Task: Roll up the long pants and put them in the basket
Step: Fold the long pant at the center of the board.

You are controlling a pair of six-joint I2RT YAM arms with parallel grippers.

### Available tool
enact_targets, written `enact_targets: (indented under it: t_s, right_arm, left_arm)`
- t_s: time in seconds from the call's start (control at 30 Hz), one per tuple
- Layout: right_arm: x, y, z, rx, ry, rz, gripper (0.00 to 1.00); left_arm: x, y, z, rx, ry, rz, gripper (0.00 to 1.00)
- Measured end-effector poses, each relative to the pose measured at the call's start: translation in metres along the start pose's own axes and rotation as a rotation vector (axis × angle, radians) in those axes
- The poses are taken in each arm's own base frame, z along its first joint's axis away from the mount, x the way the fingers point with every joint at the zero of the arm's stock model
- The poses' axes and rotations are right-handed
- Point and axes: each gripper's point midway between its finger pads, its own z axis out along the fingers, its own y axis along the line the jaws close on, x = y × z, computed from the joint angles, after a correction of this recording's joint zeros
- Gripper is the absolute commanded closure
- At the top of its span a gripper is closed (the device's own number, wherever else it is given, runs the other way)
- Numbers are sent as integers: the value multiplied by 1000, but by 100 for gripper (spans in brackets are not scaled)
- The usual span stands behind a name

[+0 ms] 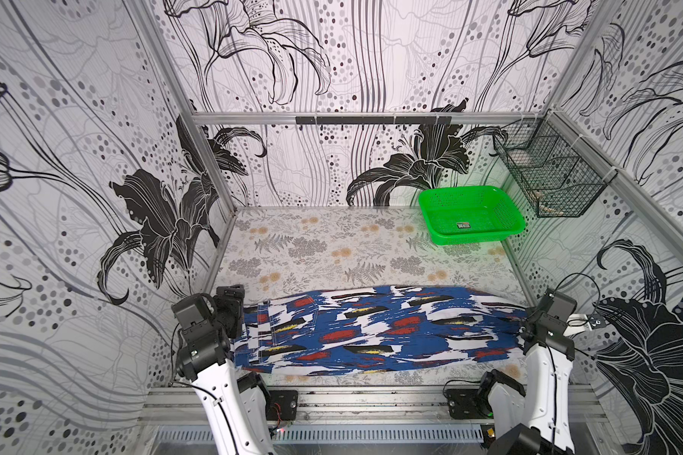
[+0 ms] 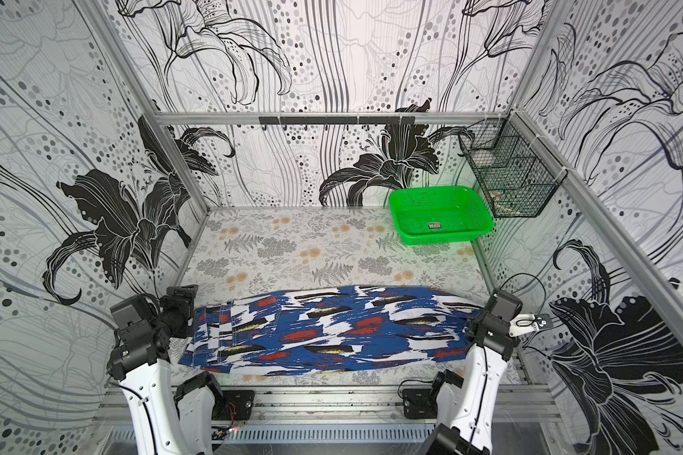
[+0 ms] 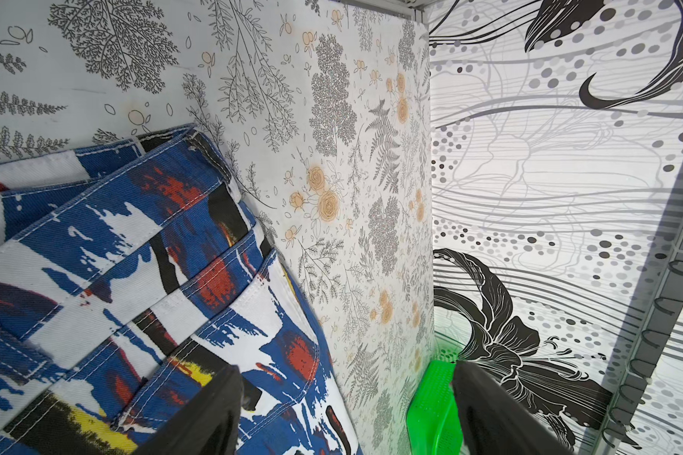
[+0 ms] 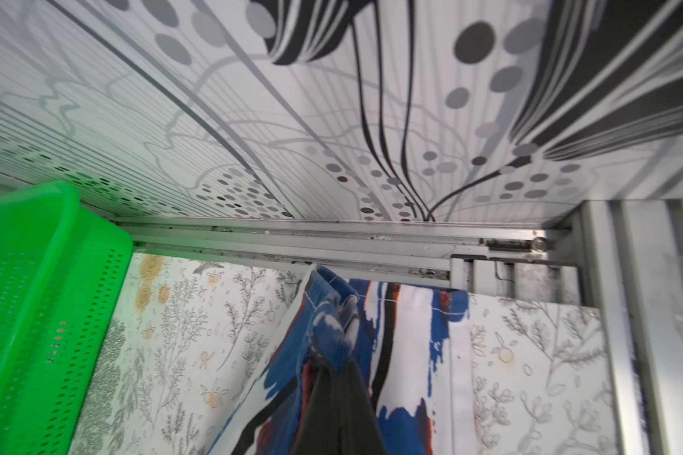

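Note:
The long pants (image 1: 371, 331) (image 2: 332, 331) lie folded in a long strip across the near part of the table, printed in blue, white and black with red and yellow spots. Their waistband end (image 3: 135, 256) is at the left and their leg ends (image 4: 411, 354) at the right. My left gripper (image 1: 229, 303) (image 3: 346, 374) stands open at the waistband's far corner, one finger (image 3: 213, 409) over the fabric and nothing between the jaws. My right gripper (image 1: 529, 327) (image 4: 334, 366) is shut on a bunched pinch of fabric at the leg end.
A green plastic basket (image 1: 470, 214) (image 2: 440, 214) stands at the table's far right corner. A black wire basket (image 1: 549, 173) hangs on the right wall above it. The floral table top (image 1: 332, 244) is bare behind the pants. Aluminium rails run close along both sides.

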Motion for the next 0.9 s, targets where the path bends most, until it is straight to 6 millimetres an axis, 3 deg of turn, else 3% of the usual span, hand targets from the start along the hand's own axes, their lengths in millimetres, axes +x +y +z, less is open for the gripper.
enact_targets:
  t_s: [0.13,0.2,0.3,0.43,0.77,0.9]
  right_arm:
    - [3,-19,-8,44,-20,-15,48]
    - [3,-24,-14,41,-28,-18,40]
    - [5,-23,-24,-6,-20,-9,40]
    - [24,-7,-31,-116,91,2,43]
    - [72,60,-51,-419,467,-22,42]
    - [95,91,-62,-516,629,-125,40]
  left_arm:
    - [3,-1,-2,6,3,25,13]
    - [5,-1,-2,7,4,34,13]
    - [5,-1,-3,8,3,38,13]
    - [6,-3,-5,21,-5,42,12]
    - [3,-5,0,47,-10,50,12]
    - [3,-7,7,60,2,52,12]
